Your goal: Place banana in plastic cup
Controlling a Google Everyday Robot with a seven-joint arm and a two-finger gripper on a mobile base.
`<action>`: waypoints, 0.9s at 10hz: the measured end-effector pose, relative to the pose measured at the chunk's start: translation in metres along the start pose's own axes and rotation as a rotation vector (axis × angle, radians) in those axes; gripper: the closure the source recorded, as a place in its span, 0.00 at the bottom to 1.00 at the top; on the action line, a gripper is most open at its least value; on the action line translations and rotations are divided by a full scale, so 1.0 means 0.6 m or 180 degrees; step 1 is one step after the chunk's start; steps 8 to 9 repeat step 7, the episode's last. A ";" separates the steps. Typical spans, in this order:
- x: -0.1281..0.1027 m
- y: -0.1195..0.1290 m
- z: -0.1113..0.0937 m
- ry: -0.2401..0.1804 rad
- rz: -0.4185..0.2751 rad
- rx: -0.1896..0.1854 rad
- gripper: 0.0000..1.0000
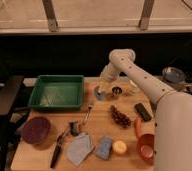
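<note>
While the gripper (103,85) hovers just above the small light-blue translucent plastic cup (98,93), I cannot tell whether it clasps the pale-yellow toy banana.

Gripper (103,88): pale, whitish, at far table edge, just above plastic cup (98,93), light blue, translucent. Small metal cup (116,91) right of fingers: shiny silver. Green tray (57,92) left of fingers. Nearer than fingers: dark purple-brown grape bunch (119,117), orange carrot (137,125), yellow puck (119,147), orange handled cup (146,148), maroon bowl (36,130), grey-blue cloth (79,148). Table (97,134): light wood.
</note>
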 end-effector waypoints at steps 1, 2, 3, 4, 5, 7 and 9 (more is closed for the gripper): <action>-0.005 0.000 -0.001 -0.0025 -0.0012 0.0010 0.22; -0.010 0.001 -0.002 -0.0049 -0.0023 0.0017 0.22; -0.017 0.002 -0.003 -0.0076 -0.0040 0.0030 0.22; -0.020 0.003 -0.006 -0.0083 -0.0048 0.0053 0.22; -0.018 0.003 -0.022 -0.0057 -0.0043 0.0113 0.22; -0.011 -0.001 -0.065 0.0005 -0.0028 0.0214 0.22; -0.011 -0.001 -0.065 0.0005 -0.0028 0.0214 0.22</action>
